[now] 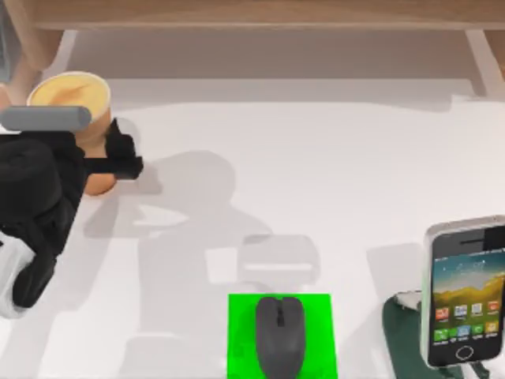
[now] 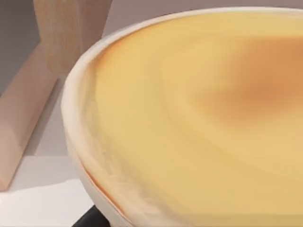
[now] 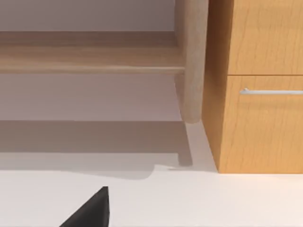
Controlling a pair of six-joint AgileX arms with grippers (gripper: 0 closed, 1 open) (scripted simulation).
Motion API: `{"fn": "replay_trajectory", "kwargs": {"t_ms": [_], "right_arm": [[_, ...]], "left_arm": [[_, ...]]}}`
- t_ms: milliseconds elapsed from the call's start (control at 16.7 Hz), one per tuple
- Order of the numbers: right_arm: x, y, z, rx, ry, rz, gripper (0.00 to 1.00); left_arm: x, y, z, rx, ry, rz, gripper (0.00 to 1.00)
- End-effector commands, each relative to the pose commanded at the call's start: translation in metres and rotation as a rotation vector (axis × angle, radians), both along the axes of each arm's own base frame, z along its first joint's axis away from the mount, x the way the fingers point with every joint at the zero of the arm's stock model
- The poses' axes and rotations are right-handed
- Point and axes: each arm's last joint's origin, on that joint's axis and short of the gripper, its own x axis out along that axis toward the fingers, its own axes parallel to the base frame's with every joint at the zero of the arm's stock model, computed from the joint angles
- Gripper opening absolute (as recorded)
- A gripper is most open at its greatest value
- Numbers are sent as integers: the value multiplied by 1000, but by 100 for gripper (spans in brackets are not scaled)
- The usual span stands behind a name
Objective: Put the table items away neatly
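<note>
The left hand [image 1: 118, 162] grips the orange cup [image 1: 79, 110] at its side, the yellow top on the cup itself; the mouse [image 1: 279, 335] and smartphone [image 1: 467, 292] lie well apart.

The left arm extends along the top view's left side, its black wrist bent toward the far left of the table. The left gripper [image 1: 110, 162] has its dark fingers closed around the orange cup [image 1: 75, 99]. One dark fingertip of the right gripper [image 3: 90, 210] is visible.
</note>
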Motion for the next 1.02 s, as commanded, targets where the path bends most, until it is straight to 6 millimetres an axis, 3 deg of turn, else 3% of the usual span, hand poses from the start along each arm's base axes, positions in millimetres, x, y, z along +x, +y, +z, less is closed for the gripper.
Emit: {"fn": "replay_trajectory", "kwargs": {"t_ms": [120, 300, 660, 1020], "right_arm": [[0, 0, 0, 0, 0, 0, 100], [0, 0, 0, 0, 0, 0, 100], [0, 0, 0, 0, 0, 0, 100], [0, 0, 0, 0, 0, 0, 100]], "left_arm": [[0, 0, -1, 2, 3, 0, 0], [11, -9, 19, -26, -54, -22, 0], [50, -54, 77, -105, -67, -122, 0], [80, -101, 149, -146, -54, -185, 0]]}}
